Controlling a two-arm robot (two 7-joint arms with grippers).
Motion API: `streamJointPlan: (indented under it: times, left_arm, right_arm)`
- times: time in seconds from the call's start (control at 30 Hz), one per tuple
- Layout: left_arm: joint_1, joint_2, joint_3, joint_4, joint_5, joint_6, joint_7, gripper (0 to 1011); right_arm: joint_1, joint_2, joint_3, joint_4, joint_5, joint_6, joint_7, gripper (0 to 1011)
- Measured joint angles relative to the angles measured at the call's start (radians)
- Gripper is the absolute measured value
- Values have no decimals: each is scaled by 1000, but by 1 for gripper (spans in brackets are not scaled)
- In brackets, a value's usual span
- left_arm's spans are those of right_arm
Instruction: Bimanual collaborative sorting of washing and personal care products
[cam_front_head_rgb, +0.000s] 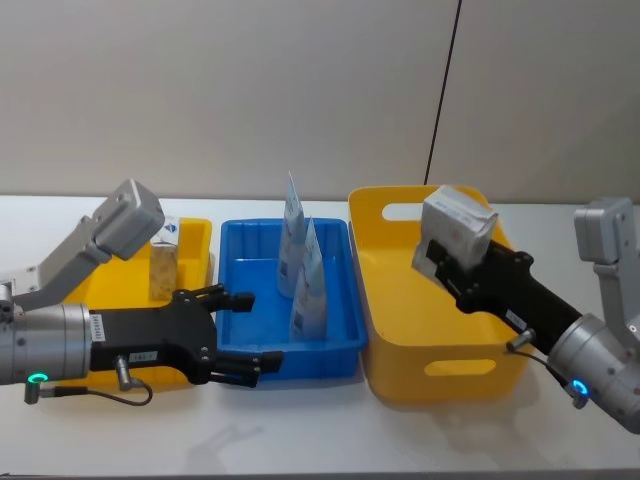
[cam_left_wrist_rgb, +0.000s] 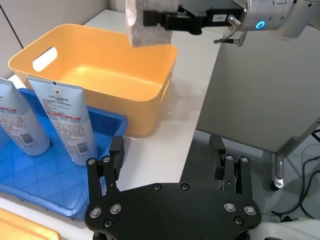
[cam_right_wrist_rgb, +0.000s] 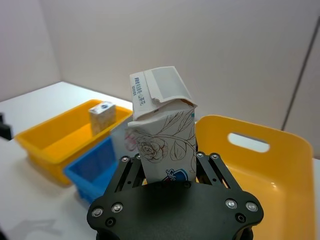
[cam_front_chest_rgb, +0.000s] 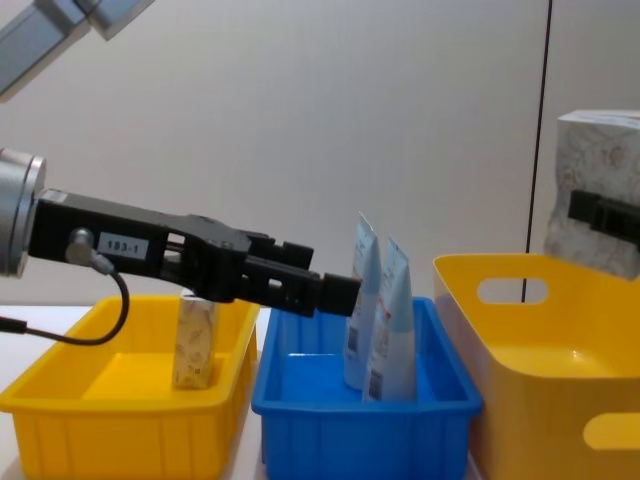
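Two pale-blue tubes (cam_front_head_rgb: 293, 237) (cam_front_head_rgb: 309, 280) stand upright in the blue tray (cam_front_head_rgb: 335, 345). A small floral carton (cam_front_head_rgb: 163, 262) stands in the left yellow tray (cam_front_head_rgb: 195, 240). My left gripper (cam_front_head_rgb: 245, 332) is open and holds nothing, level over the blue tray's near left corner, just left of the tubes (cam_front_chest_rgb: 365, 300). My right gripper (cam_front_head_rgb: 450, 248) is shut on the large cream floral pack (cam_front_head_rgb: 457, 222), holding it in the air above the big yellow bin (cam_front_head_rgb: 400, 330). The right wrist view has the pack (cam_right_wrist_rgb: 162, 130) upright between the fingers (cam_right_wrist_rgb: 127, 167).
The three containers sit side by side on a white table (cam_front_head_rgb: 300, 430), with a wall close behind. The big yellow bin (cam_left_wrist_rgb: 100, 75) has nothing inside. The table runs on to the right past the bin.
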Motion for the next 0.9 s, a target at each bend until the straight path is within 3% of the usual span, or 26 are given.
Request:
streamJointPlan:
  times: [0.5, 0.9]
  left_arm:
    - [12, 15, -1, -21, -6, 21, 24, 1002]
    - [15, 19, -1, -27, -8, 27, 29, 1002]
  right_arm:
    - [18, -103, 9, 19, -125, 19, -240, 351]
    - [36, -150, 4, 35, -192, 42, -345, 349]
